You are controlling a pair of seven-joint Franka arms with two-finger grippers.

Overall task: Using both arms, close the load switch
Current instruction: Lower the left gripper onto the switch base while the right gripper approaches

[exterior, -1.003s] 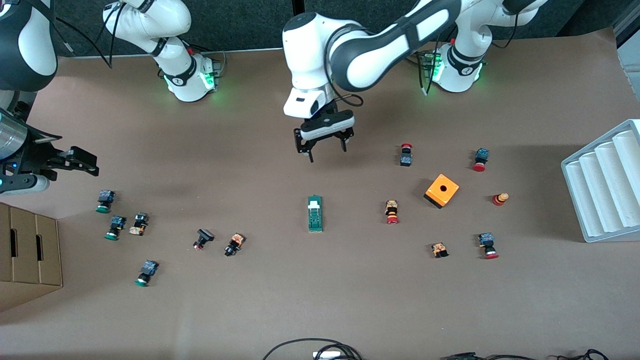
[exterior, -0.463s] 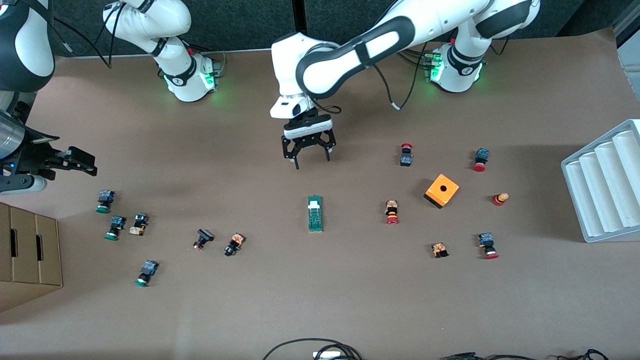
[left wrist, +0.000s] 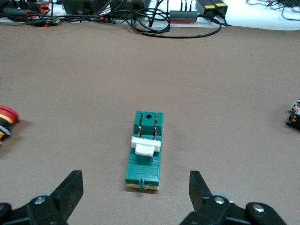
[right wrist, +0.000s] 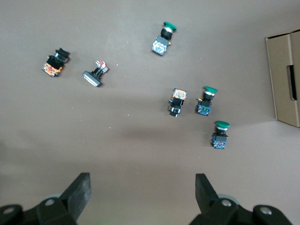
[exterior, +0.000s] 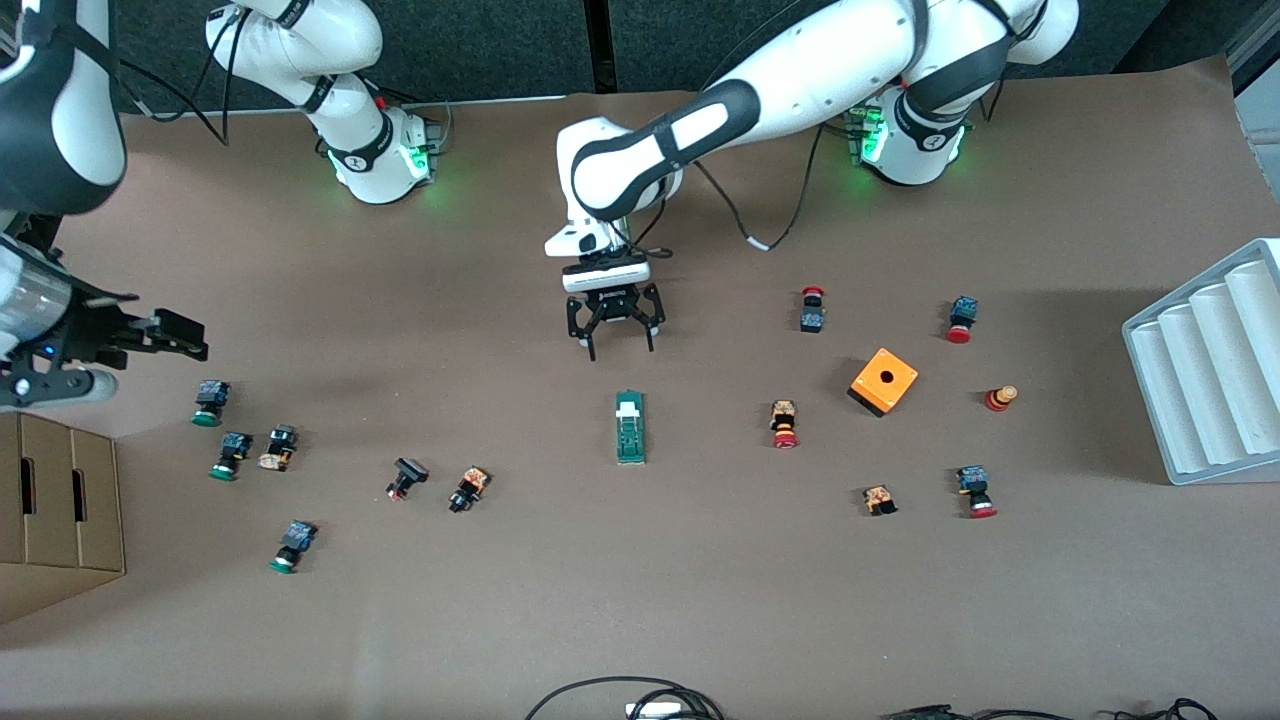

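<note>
The load switch (exterior: 630,427) is a narrow dark-green block with a white tab (exterior: 628,407). It lies flat mid-table with the tab end pointing toward the robots' bases. In the left wrist view the load switch (left wrist: 145,157) lies lengthwise just ahead of the fingers. My left gripper (exterior: 620,345) (left wrist: 135,177) hangs open over the table between the bases and the switch's tab end, touching nothing. My right gripper (exterior: 192,336) (right wrist: 143,180) is open and empty, over the right arm's end of the table, above green-capped push buttons (right wrist: 208,101).
Small push buttons (exterior: 784,423) lie scattered toward both ends of the table. An orange cube with a hole (exterior: 883,380) and a white ribbed tray (exterior: 1210,370) sit toward the left arm's end. A cardboard box (exterior: 60,510) stands at the right arm's end. Cables (exterior: 640,700) lie along the front edge.
The left arm has stretched out and brought its open gripper down closer to the switch. The right gripper has shifted slightly. The switch has not moved.
</note>
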